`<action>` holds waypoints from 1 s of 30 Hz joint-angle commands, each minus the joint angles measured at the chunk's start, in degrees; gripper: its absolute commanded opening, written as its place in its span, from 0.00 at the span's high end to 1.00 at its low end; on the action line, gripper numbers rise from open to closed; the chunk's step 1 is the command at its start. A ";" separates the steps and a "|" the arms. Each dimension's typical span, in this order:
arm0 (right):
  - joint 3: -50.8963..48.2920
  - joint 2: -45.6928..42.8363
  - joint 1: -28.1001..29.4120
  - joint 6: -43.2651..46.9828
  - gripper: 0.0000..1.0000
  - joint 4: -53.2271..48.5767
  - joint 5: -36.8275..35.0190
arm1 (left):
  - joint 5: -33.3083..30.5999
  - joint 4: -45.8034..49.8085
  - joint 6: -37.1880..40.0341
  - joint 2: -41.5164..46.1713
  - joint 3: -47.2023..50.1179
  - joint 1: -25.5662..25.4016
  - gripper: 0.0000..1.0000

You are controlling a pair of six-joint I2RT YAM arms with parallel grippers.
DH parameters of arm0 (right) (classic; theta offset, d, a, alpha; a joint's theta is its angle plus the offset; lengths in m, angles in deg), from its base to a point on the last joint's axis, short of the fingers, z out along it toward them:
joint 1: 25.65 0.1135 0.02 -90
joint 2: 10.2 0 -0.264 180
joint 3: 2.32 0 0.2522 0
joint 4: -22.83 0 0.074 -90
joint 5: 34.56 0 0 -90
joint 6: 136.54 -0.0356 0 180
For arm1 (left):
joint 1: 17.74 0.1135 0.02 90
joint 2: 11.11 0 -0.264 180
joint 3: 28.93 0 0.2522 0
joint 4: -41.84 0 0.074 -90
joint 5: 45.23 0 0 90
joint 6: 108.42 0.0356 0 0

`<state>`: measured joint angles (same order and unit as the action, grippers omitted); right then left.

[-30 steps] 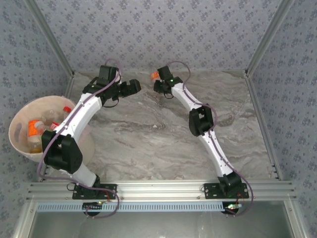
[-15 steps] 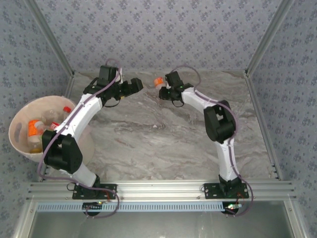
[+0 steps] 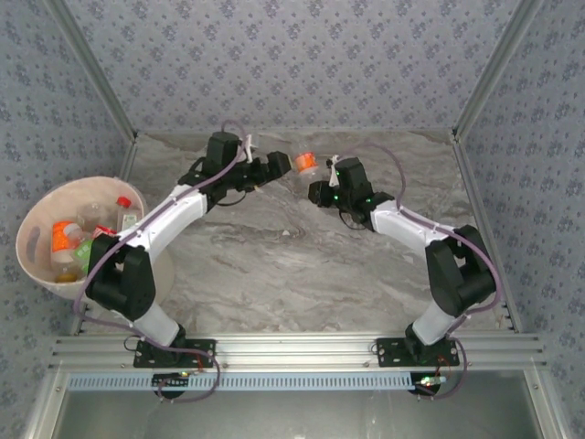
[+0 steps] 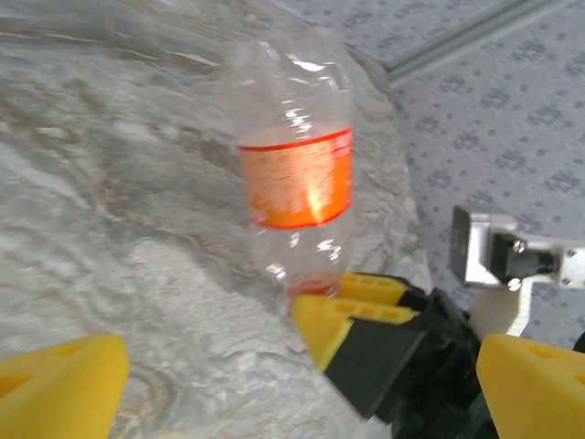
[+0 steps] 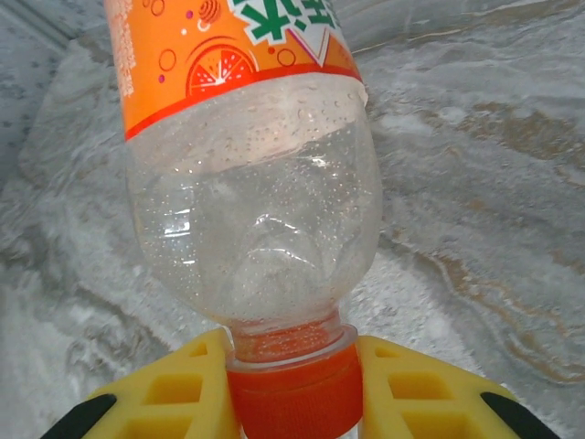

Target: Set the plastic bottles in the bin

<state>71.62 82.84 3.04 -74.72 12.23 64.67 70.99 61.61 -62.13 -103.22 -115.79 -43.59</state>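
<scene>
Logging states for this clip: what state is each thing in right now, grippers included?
Bottle: capped, uncrushed, looks empty, gripped at its capped end.
Right gripper: shut on the bottle.
Left gripper: open, facing the bottle, not touching it.
Bin: upright, partly filled.
Binned bottles: several, lying inside the bin.

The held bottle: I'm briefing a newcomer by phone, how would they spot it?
Look at the far middle of the marble table, where the arms meet. There the right claw grips a clear, orange-labelled bottle by its red cap. Unlike the bottles in the pink bin, it is held in the air.
</scene>
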 commanded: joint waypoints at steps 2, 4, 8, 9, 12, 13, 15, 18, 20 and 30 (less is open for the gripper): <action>-3.22 -3.92 1.43 -2.78 0.80 8.56 3.70 | 1.24 -10.70 -2.81 -2.25 1.53 -1.53 0.02; -4.05 -4.71 1.92 -3.65 0.79 9.86 4.29 | -1.95 -10.38 -2.62 -2.91 1.75 -2.09 0.02; -4.97 -5.42 3.25 -3.73 0.79 11.46 5.16 | -0.26 -12.15 -2.76 -5.23 1.05 -2.39 0.02; -5.09 -5.51 3.37 -3.63 0.78 11.68 5.42 | 0.22 -12.32 -2.71 -5.72 0.72 -2.48 0.02; -5.49 -5.50 3.55 -3.68 0.78 12.49 6.09 | -0.69 -13.05 -2.34 -6.41 0.66 -2.56 0.02; -5.68 -5.44 3.49 -3.70 0.78 12.89 6.63 | -1.33 -13.70 -2.05 -6.45 0.88 -2.57 0.02; -5.78 -5.41 3.49 -3.72 0.78 13.52 8.13 | -2.48 -14.71 -1.31 -6.65 1.05 -2.55 0.02; -5.73 -5.15 3.48 -3.72 0.78 14.20 10.30 | -4.61 -15.87 -0.03 -7.23 0.70 -2.55 0.03; -5.78 -5.14 3.55 -3.72 0.78 14.38 11.14 | -4.96 -17.83 -0.05 -7.92 0.67 -2.55 0.04; -5.08 -4.37 3.42 -3.71 0.76 14.39 14.36 | -0.95 -22.37 -3.67 -10.31 0.30 -2.62 0.38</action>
<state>66.27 78.97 6.38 -78.50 24.05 76.08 69.28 41.34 -65.91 -113.56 -114.59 -45.88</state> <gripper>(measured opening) 0.299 0.629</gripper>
